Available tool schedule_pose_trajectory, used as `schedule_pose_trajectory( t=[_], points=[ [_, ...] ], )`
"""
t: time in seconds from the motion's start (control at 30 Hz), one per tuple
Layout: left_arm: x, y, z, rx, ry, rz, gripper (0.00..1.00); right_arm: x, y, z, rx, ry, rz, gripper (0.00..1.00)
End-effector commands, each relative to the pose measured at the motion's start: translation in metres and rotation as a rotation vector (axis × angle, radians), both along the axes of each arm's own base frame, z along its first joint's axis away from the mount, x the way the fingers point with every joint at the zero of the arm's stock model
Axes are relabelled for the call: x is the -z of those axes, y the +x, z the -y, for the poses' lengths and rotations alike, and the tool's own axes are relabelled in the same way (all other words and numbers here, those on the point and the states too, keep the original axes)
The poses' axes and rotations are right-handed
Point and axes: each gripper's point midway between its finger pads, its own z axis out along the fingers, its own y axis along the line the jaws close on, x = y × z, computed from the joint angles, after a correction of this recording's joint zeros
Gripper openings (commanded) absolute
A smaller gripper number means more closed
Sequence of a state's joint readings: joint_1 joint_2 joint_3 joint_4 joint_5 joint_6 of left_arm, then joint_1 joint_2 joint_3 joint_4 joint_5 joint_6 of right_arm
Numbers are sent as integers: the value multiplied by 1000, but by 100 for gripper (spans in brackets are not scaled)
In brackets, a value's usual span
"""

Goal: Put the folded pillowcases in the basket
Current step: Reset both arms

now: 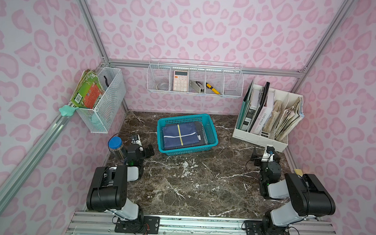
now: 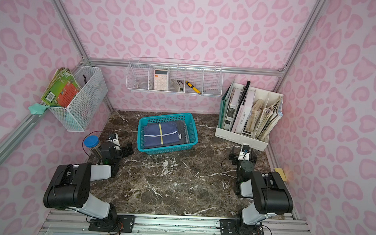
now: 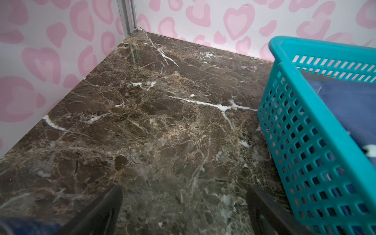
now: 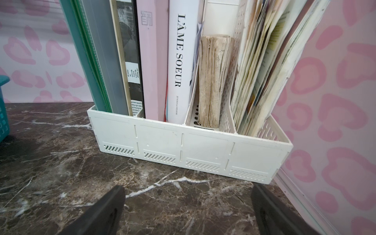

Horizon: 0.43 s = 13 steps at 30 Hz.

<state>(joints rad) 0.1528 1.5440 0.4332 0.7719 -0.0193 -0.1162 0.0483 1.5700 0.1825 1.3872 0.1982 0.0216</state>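
Left wrist view cuts the teal basket (image 3: 305, 142) off at the right edge, so you see only a strip of the navy folded pillowcase (image 3: 350, 105) inside it. In both top views the pillowcase lies flat in the basket at frame centre, covering most of a grey item (image 1: 201, 132) you can't identify. Your left gripper (image 3: 184, 193) is spread wide over the bare marble tabletop (image 3: 162, 122). Your right gripper (image 4: 187, 189) is equally spread and empty, facing the white file organiser (image 4: 183, 146). Only 2 blurred fingertips (image 4: 109, 203) show per wrist view.
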Motion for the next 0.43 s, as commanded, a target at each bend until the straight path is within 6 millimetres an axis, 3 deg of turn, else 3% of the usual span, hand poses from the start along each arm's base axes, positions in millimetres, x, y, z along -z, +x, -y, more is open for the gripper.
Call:
schedule_pose_trajectory(
  t=[0.0,0.4],
  points=[
    [-2,1,1,8,9,4,99,-5,1,-1,-4,7,19,100],
    [-3,1,1,4,9,2,99,-5,1,-1,-3,7,20,100]
  ],
)
